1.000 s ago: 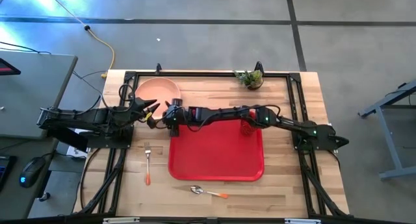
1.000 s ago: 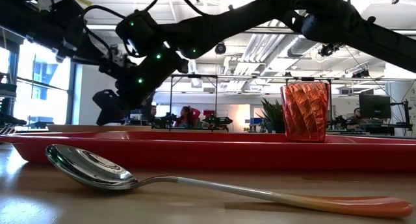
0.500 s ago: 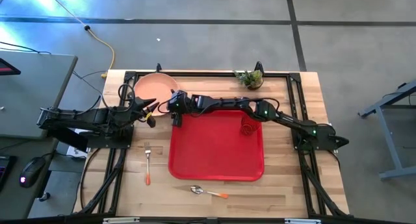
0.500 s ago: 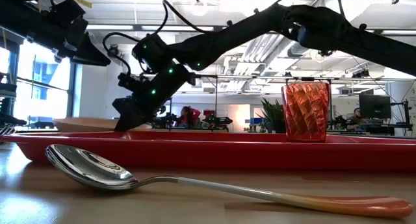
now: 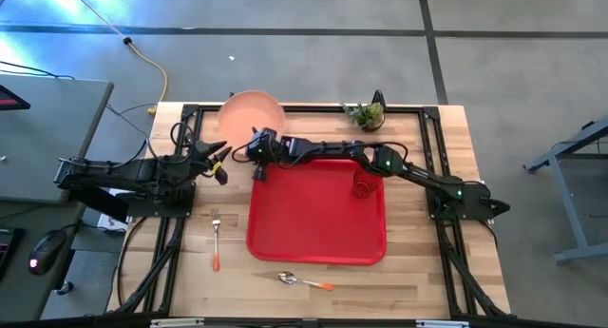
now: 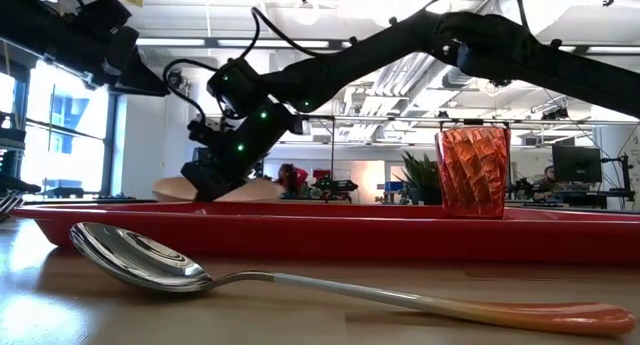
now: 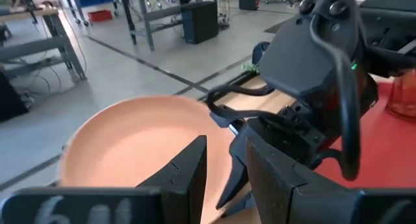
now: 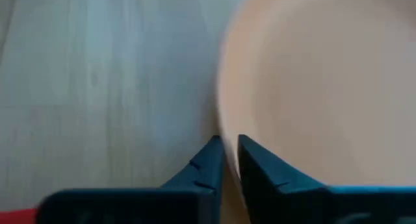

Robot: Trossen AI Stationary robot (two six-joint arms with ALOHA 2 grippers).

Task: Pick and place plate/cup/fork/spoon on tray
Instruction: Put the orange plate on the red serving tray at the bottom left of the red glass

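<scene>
The peach-pink plate [image 5: 252,112] is at the table's far edge, left of centre, its far part past the edge. My right gripper [image 5: 258,145] is shut on its near rim. My left gripper [image 5: 218,161] stands left of the plate, its fingers a narrow gap apart [image 7: 227,175], holding nothing. The red tray [image 5: 318,223] lies mid-table with the red-orange cup [image 5: 364,183] upright on its right part. The fork [image 5: 216,239] lies flat left of the tray. The spoon [image 5: 304,281] lies flat near the front edge. My right gripper pinches the plate's near rim [image 8: 220,130] between its two fingers, one finger [image 8: 260,165] inside the plate and one [image 8: 207,167] outside. The fingers come slanting down from the tray's side toward the far edge. Whether the plate is clear of the table, I cannot tell.
A small potted plant [image 5: 366,114] stands at the far edge, right of the plate. Black frame rails [image 5: 304,108] run along the table's edges. Bare wood lies between the fork and the left rail.
My right gripper has come down and gone toward the far edge, onto the plate's near rim. The plate has shifted toward the far edge and to the right, and now reaches past the table's far edge.
</scene>
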